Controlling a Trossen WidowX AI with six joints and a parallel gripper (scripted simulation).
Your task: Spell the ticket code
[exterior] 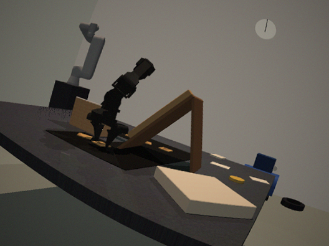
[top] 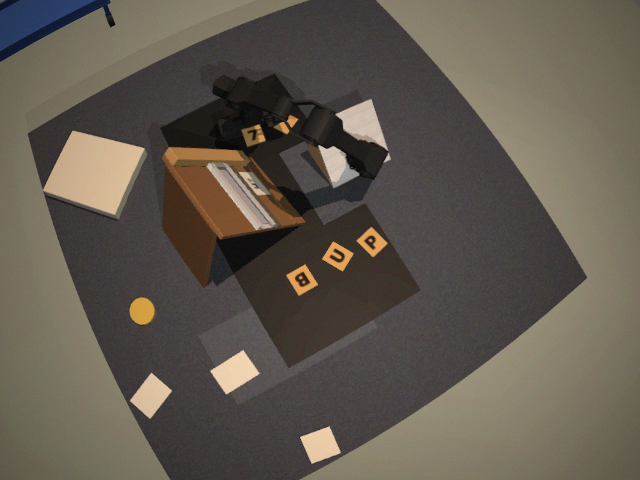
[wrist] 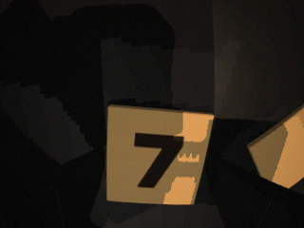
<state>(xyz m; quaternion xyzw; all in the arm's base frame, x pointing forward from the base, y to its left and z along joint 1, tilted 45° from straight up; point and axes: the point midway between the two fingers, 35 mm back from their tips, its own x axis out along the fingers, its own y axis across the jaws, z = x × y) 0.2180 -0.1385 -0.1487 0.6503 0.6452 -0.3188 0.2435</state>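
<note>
My gripper (top: 249, 132) (exterior: 102, 143) is open and low, with its fingers on either side of the tile 7 (top: 253, 135) (wrist: 157, 157), which lies flat. A second tile (top: 284, 125) (exterior: 84, 135) (wrist: 280, 154) lies beside it, partly hidden by the arm in the top view. Tiles B (top: 301, 280), U (top: 337, 256) and P (top: 372, 241) lie apart on the dark mat (top: 330, 325). The brown board (top: 199, 188) (exterior: 162, 117) leans on its rear leg. Its pale rail (top: 240, 196) shows no tile. The ticket (top: 253, 183) is on the board; its print is not readable.
A pale-topped block (exterior: 82, 114) stands under the arm. A thick cream slab (top: 95, 173) (exterior: 203, 188) lies beyond the board. A yellow disc (top: 142, 311) (exterior: 236, 179) and cream cards (top: 234, 372) (top: 150, 395) (top: 320, 444) lie on the counter.
</note>
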